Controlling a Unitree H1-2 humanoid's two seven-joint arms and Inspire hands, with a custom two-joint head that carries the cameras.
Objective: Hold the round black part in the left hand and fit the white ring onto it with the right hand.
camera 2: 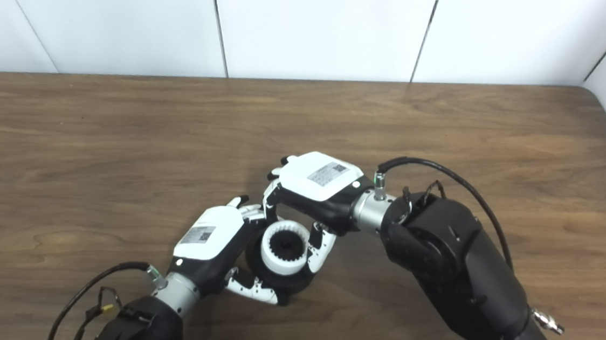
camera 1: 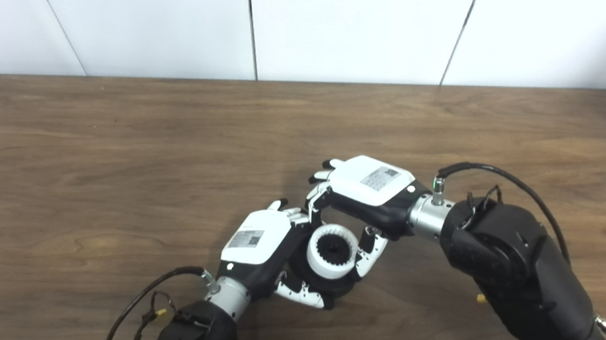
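My left hand is shut on the round black part, holding it from the left and below, just above the wooden table. The white toothed ring sits on top of the black part, its centre showing black. My right hand reaches over from the right, with its thumb on the ring's right side and its fingers curled at the ring's far side. The same shows in the right eye view: the ring, my left hand and my right hand.
The wooden table stretches wide to the left and back. White wall panels stand behind its far edge. Black cables loop at both wrists.
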